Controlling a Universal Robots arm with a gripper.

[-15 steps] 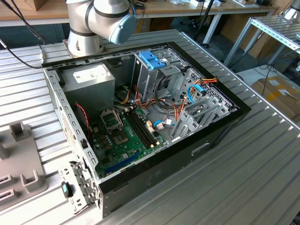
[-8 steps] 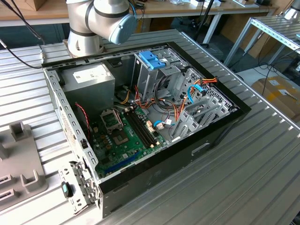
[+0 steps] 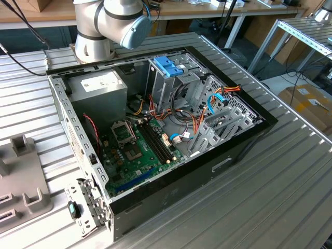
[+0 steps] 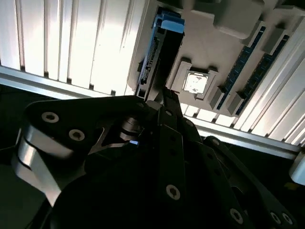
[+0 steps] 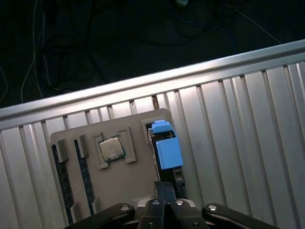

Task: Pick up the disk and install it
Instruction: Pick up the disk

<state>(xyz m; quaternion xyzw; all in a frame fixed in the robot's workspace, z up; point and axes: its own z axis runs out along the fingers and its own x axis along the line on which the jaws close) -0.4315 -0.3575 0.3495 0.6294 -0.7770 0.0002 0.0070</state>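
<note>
On the exterior view's left, a grey tray [image 3: 21,171] lies on the ribbed metal table [image 3: 290,171]. Further right stands an open computer case [image 3: 171,187], with its green board, cables and a blue bracket [image 3: 168,65] on top of the metal cage. The arm [image 3: 111,18] rises behind the case.

In both wrist views the gripper [image 5: 166,183] [image 4: 159,102] hangs over the tray [image 5: 128,186], near the table's edge. The tray holds two memory sticks [image 5: 62,176] in slots along one side and a processor chip [image 5: 111,149] in a square pocket in the middle. The disk [image 5: 167,150] [image 4: 159,62] is on the other side, standing on its thin edge in a narrow slot, with its light-blue rail uppermost.

The fingers [image 5: 159,195] are drawn close together, and no gap wide enough for the disk shows between them. Their tips are just at the near end of the disk, in line with its length. I cannot tell whether they touch it. The disk sits fully in its slot, well apart from the case.
</note>
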